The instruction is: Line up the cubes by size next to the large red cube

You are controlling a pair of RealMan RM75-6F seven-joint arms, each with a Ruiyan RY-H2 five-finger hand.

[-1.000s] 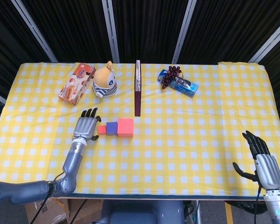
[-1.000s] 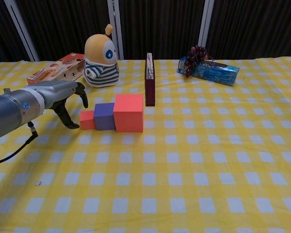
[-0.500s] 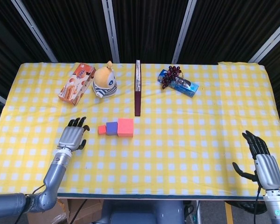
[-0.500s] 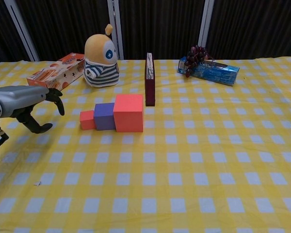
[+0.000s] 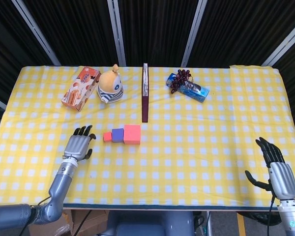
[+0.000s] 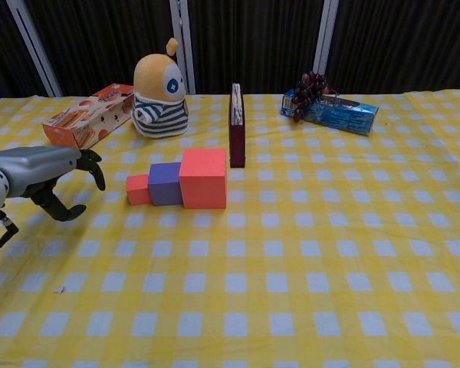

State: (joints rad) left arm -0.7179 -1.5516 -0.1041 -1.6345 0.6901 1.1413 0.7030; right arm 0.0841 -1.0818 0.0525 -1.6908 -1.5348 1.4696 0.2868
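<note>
A large red cube, a mid-sized purple cube and a small red cube stand touching in a row, biggest on the right. My left hand hovers left of the small red cube, apart from it, fingers spread and holding nothing. My right hand is at the near right table edge in the head view, open and empty.
Behind the cubes stand an upright dark book, a yellow striped plush toy and an orange snack box. Grapes on a blue packet lie at the back right.
My left hand drew back left from beside the small red cube, then drifted slightly back toward it. The cubes and my right hand stayed put.
</note>
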